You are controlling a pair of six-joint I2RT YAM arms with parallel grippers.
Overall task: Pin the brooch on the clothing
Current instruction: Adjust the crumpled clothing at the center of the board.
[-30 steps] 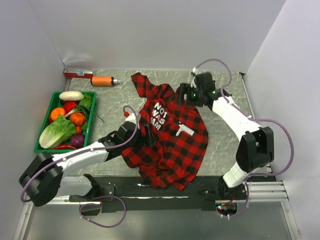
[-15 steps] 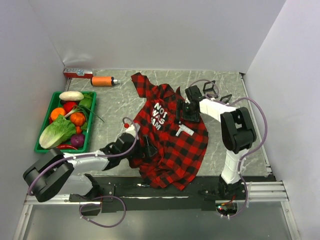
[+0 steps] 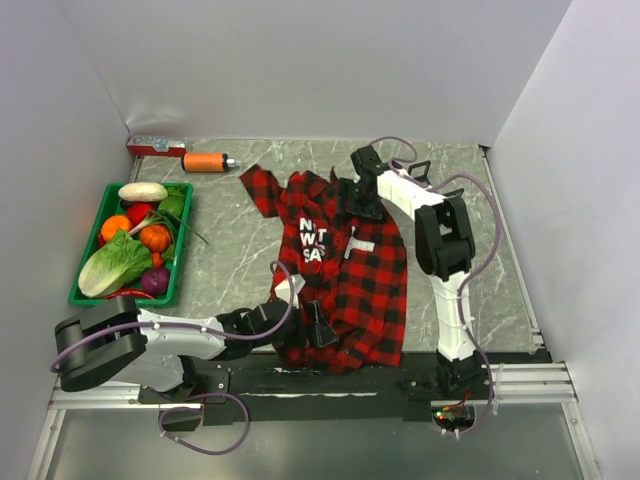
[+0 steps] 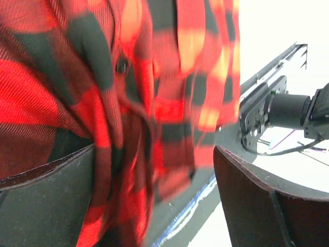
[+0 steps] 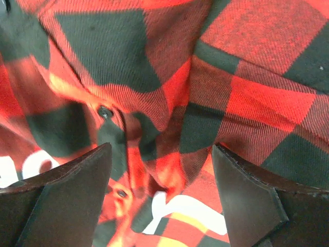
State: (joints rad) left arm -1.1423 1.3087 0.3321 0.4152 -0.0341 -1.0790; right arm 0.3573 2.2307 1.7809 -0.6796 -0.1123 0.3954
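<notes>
A red-and-black plaid shirt (image 3: 345, 270) of matt woven cloth, its diagonal twill ribs plain in the close views, lies on a table (image 3: 230, 250) whose grey, marble-veined top has a low sheen. The white lettering (image 3: 313, 240) looks flat and smooth (printed rather than stitched, as far as can be told), and a small dark button (image 5: 105, 111) shines like plastic. The fingers (image 4: 46, 195) of the left tool (image 3: 312, 326) and the fingers (image 5: 61, 200) of the right tool (image 3: 352, 200) are dark, matt and faintly grainy. The arms' white shells (image 3: 440, 215) look like smooth, slightly glossy plastic. The green crate (image 3: 181, 250) is plastic too, its vegetables (image 3: 155, 238) shiny. The ribbed rail (image 3: 530, 376) at the near edge is dark, with worn pale streaks.
</notes>
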